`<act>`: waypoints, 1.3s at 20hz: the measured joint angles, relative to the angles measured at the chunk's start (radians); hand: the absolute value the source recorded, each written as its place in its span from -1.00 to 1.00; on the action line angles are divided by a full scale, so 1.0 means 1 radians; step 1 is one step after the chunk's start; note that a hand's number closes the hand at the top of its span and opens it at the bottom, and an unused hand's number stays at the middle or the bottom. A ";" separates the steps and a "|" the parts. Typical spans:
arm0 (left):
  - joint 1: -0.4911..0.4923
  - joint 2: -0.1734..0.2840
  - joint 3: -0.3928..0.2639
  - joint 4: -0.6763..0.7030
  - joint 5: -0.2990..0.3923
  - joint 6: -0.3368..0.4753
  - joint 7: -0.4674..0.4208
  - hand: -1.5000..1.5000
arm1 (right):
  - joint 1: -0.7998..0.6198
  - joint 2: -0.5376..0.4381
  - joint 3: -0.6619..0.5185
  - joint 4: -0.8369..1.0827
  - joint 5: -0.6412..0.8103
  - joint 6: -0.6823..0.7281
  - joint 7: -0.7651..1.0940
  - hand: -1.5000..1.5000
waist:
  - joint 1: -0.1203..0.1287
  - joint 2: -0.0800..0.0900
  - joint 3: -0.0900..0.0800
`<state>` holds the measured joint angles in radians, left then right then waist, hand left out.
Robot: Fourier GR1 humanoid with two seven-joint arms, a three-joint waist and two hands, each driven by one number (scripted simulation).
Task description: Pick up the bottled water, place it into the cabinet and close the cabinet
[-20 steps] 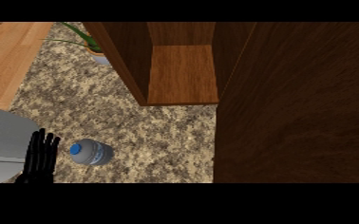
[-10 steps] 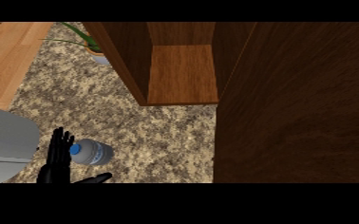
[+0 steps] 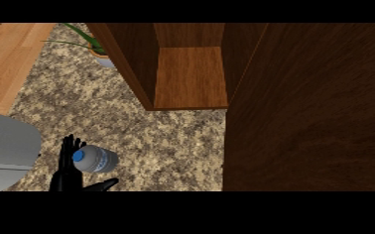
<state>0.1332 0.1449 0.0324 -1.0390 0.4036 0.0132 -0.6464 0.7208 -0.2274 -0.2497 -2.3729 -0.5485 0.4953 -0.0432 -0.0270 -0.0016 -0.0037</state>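
Bottled water (image 3: 96, 159) clear, blue-capped, standing upright

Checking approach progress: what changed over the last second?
The left hand moved right, up to the bottled water; its fingers now stand straight along the bottle's left side, thumb spread below. No grasp yet. Bottle, open cabinet and potted plant stayed put.

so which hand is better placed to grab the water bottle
The left hand. It is open right beside the bottled water at the view's lower left, fingers along its left side and thumb spread below it. The right hand shows nowhere in the head view.
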 measured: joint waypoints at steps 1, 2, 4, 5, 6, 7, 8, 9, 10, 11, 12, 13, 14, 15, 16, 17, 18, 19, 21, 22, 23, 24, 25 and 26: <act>-0.014 -0.006 0.000 0.023 0.003 -0.021 -0.015 -1.00 | -0.003 -0.004 -0.002 0.002 -0.003 -0.002 0.000 -1.00 | 0.002 0.000 0.000; -0.031 -0.008 -0.001 0.045 0.003 -0.038 -0.024 -1.00 | 0.012 -0.005 -0.011 0.003 -0.007 0.008 -0.011 -1.00 | 0.000 0.000 0.000; -0.046 -0.003 0.005 0.103 0.006 -0.092 -0.065 -1.00 | 0.030 -0.002 -0.016 0.005 -0.013 0.022 -0.028 -1.00 | -0.001 0.000 0.001; -0.059 -0.014 0.002 0.126 0.000 -0.101 -0.083 -1.00 | 0.039 0.003 -0.015 0.006 -0.015 0.028 -0.037 -1.00 | 0.000 0.000 0.001; -0.073 -0.014 0.007 0.153 0.003 -0.119 -0.098 1.00 | 0.045 0.000 -0.021 0.007 -0.019 0.030 -0.041 -1.00 | 0.000 0.000 0.001; -0.082 -0.014 0.011 0.172 0.004 -0.133 -0.112 1.00 | 0.057 -0.008 -0.033 0.006 -0.023 0.035 -0.043 -1.00 | 0.001 0.000 0.001; -0.094 -0.022 0.016 0.196 0.009 -0.149 -0.128 1.00 | 0.063 -0.009 -0.038 0.007 -0.027 0.037 -0.047 -1.00 | 0.001 0.000 0.001; -0.105 -0.025 0.020 0.212 0.017 -0.168 -0.135 1.00 | 0.062 -0.014 -0.043 0.008 -0.031 0.033 -0.047 -1.00 | 0.003 0.001 0.001; -0.118 -0.030 0.025 0.224 0.026 -0.184 -0.137 1.00 | 0.059 -0.023 -0.056 0.010 -0.035 0.032 -0.049 -1.00 | 0.005 0.001 0.002; -0.124 -0.033 0.032 0.236 0.035 -0.202 -0.144 1.00 | 0.065 -0.021 -0.058 0.011 -0.038 0.036 -0.059 -1.00 | 0.004 0.000 0.003; -0.132 -0.041 0.035 0.237 0.045 -0.213 -0.145 1.00 | 0.074 -0.019 -0.056 0.010 -0.041 0.037 -0.062 -1.00 | 0.005 -0.001 0.003; -0.136 -0.048 0.038 0.235 0.056 -0.230 -0.147 1.00 | 0.081 -0.018 -0.057 0.011 -0.044 0.041 -0.066 -1.00 | 0.006 -0.001 0.003; -0.145 -0.051 0.041 0.247 0.063 -0.250 -0.154 1.00 | 0.075 -0.021 -0.056 0.011 -0.046 0.033 -0.063 -1.00 | 0.007 0.000 0.003; -0.145 -0.054 0.041 0.249 0.066 -0.262 -0.157 1.00 | 0.076 -0.025 -0.055 0.009 -0.049 0.030 -0.062 -1.00 | 0.009 0.000 0.003; -0.145 -0.053 0.039 0.253 0.065 -0.280 -0.166 1.00 | 0.074 -0.035 -0.065 0.009 -0.053 0.028 -0.060 -1.00 | 0.010 0.000 0.003; -0.150 -0.056 0.038 0.254 0.063 -0.281 -0.171 1.00 | 0.077 -0.043 -0.076 0.009 -0.057 0.032 -0.062 -1.00 | 0.010 0.000 0.003; -0.149 -0.062 0.034 0.251 0.059 -0.280 -0.176 1.00 | 0.071 -0.044 -0.080 0.012 -0.060 0.033 -0.060 -1.00 | 0.012 0.000 0.003; -0.147 -0.061 0.035 0.246 0.060 -0.284 -0.178 1.00 | 0.075 -0.046 -0.087 0.012 -0.064 0.035 -0.063 -1.00 | 0.012 0.000 0.003; -0.161 -0.054 0.040 0.249 0.056 -0.281 -0.187 1.00 | 0.083 -0.053 -0.096 0.012 -0.071 0.040 -0.066 -1.00 | 0.011 0.000 0.002; -0.166 -0.035 0.045 0.259 0.057 -0.296 -0.182 1.00 | 0.087 -0.046 -0.092 0.012 -0.074 0.043 -0.071 -1.00 | 0.011 0.000 0.002; -0.184 -0.027 0.047 0.266 0.055 -0.296 -0.174 1.00 | 0.083 -0.044 -0.081 0.012 -0.076 0.035 -0.066 -1.00 | 0.011 0.000 0.002; -0.201 -0.009 0.053 0.279 0.056 -0.306 -0.165 1.00 | 0.089 -0.045 -0.089 0.012 -0.079 0.042 -0.075 -1.00 | 0.008 0.000 0.002; -0.231 0.007 0.061 0.303 0.055 -0.310 -0.155 1.00 | 0.085 -0.052 -0.097 0.015 -0.082 0.041 -0.075 -1.00 | 0.007 0.001 0.002; -0.258 0.029 0.071 0.326 0.058 -0.323 -0.143 1.00 | 0.089 -0.051 -0.099 0.016 -0.084 0.045 -0.079 -1.00 | 0.005 0.002 0.001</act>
<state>-0.1248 0.1740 0.1030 -0.7129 0.4618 -0.3096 -0.7895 0.8102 -0.2781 -0.3486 -2.3567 -0.6328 0.5401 -0.1227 -0.0224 0.0001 -0.0023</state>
